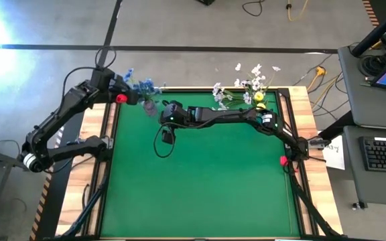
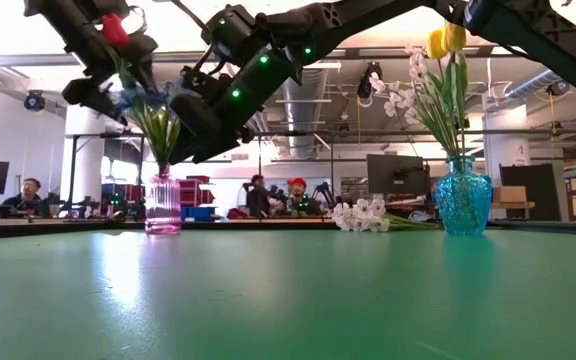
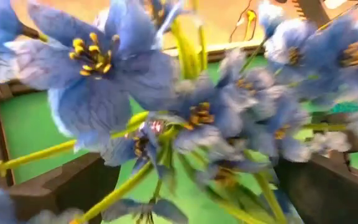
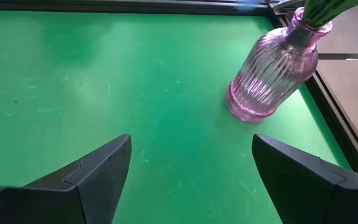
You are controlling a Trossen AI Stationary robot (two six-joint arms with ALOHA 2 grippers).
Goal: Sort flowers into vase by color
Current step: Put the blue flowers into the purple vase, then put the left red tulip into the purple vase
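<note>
Blue flowers [image 1: 143, 86] stand with their green stems [image 2: 158, 125] in a ribbed pink vase [image 4: 272, 74] at the table's far left. My left gripper [image 3: 194, 186] is open just above the vase, one finger on each side of the blue blossoms [image 3: 123, 74]. My right gripper [image 4: 188, 168] is open and empty, well above the mat on the vase's near right. Yellow tulips [image 2: 444, 40] and white blossoms [image 2: 398, 95] stand in a blue vase [image 2: 463, 205] at the far right. One white spray [image 2: 363, 215] lies on the mat beside it. No red tulips show. My left gripper's fingers [image 3: 61, 186] stand on either side of the blue flower cluster, and blossoms and stems fill the gap between them. I cannot tell whether a finger touches a stem or a petal.
The green mat [image 1: 200, 187] is bounded by a dark frame [image 1: 107, 134] and wooden side boards. My right arm [image 1: 233, 115] stretches across the far part of the table from the right. People and desks show in the room behind.
</note>
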